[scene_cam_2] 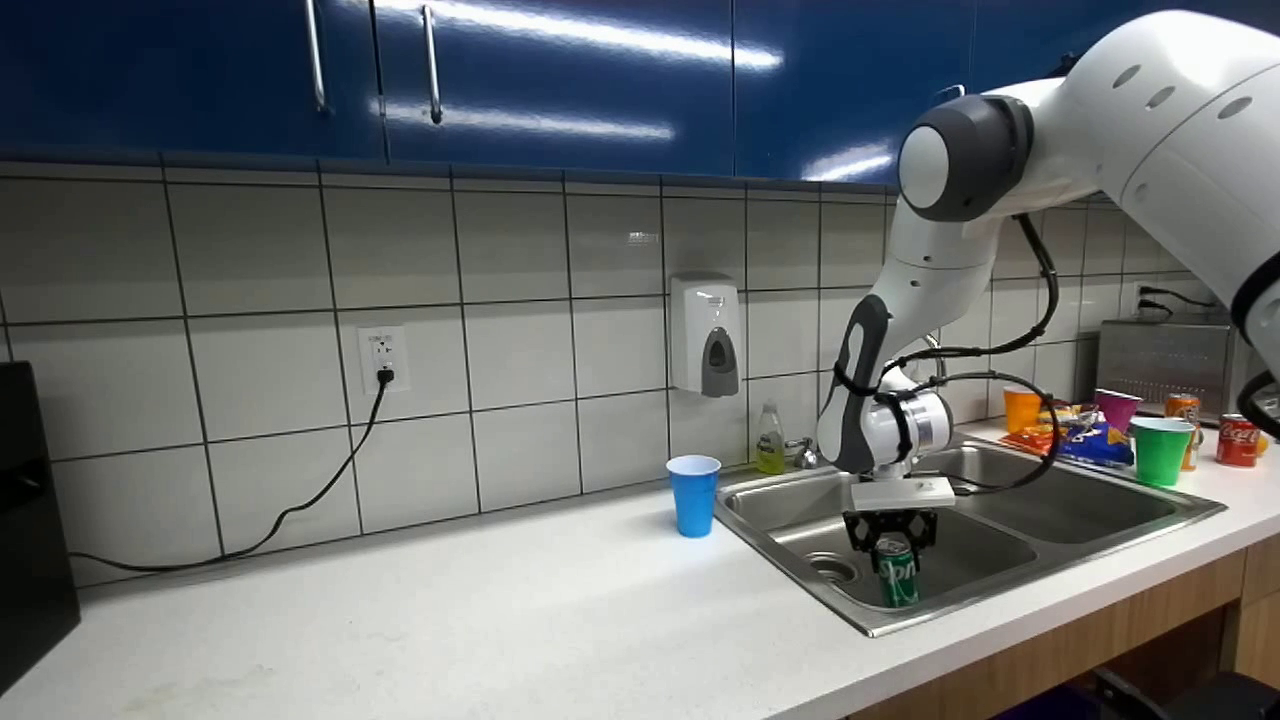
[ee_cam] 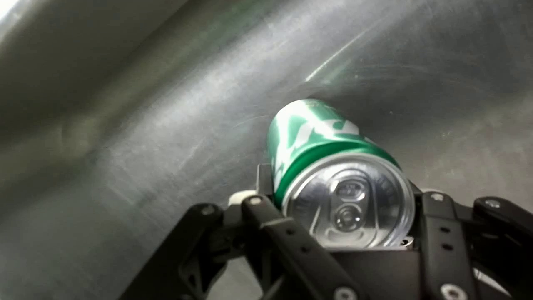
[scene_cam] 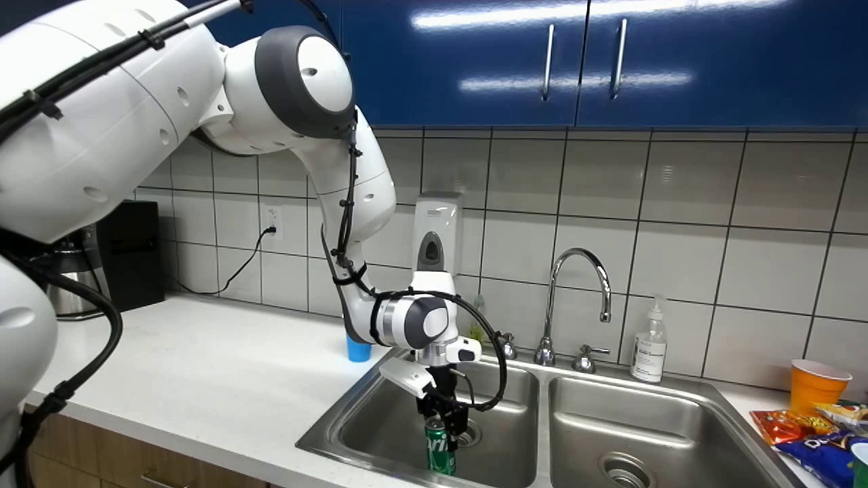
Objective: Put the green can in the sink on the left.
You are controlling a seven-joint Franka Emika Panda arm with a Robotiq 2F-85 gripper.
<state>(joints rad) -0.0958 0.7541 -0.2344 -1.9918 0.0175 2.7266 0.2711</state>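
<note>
**Holding the green Sprite can (scene_cam: 441, 453) down inside the left basin (scene_cam: 380, 423)!**

Right there, in the left half of the double sink (scene_cam: 324, 434), and plain in both exterior views! Clamped around the upper end with the gripper (ee_cam: 339, 187), touching both sides with black fingers (ee_cam: 263, 210). Looking down in the wrist view onto the silver lid (ee_cam: 389, 208), complete with pull tab (ee_cam: 349, 204). Roughly upright, near the front of the basin, with the drain (scene_cam_2: 832, 568) farther back. Hard to tell about contact between base and steel floor.

Across the divider (scene_cam: 544, 427) now to the right basin (scene_cam: 651, 413), showing a drain (scene_cam: 625, 469) of its own in an exterior view. Just behind it, to a clear pump bottle (scene_cam: 649, 349), labeled in print too small to read. Left along the tiled wall (scene_cam_2: 520, 350) to a clear bottle (scene_cam_2: 769, 440), holding yellow-green liquid in its lower part, and up to a white soap dispenser (scene_cam_2: 705, 335).

Over to the blue cup (scene_cam_2: 693, 500), standing on the counter (scene_cam_2: 450, 620) just beside the sink's left edge, with contents impossible to make out. And away to the right end: past the orange cup (scene_cam: 817, 386), with snack bags (scene_cam: 817, 454) lying between it and the green cup (scene_cam_2: 1160, 455), past the purple cup (scene_cam_2: 1115, 408), then on to an orange drink can (scene_cam_2: 1183, 412), partly hidden, and a red Coca-Cola can (scene_cam_2: 1238, 442) near it.
</note>
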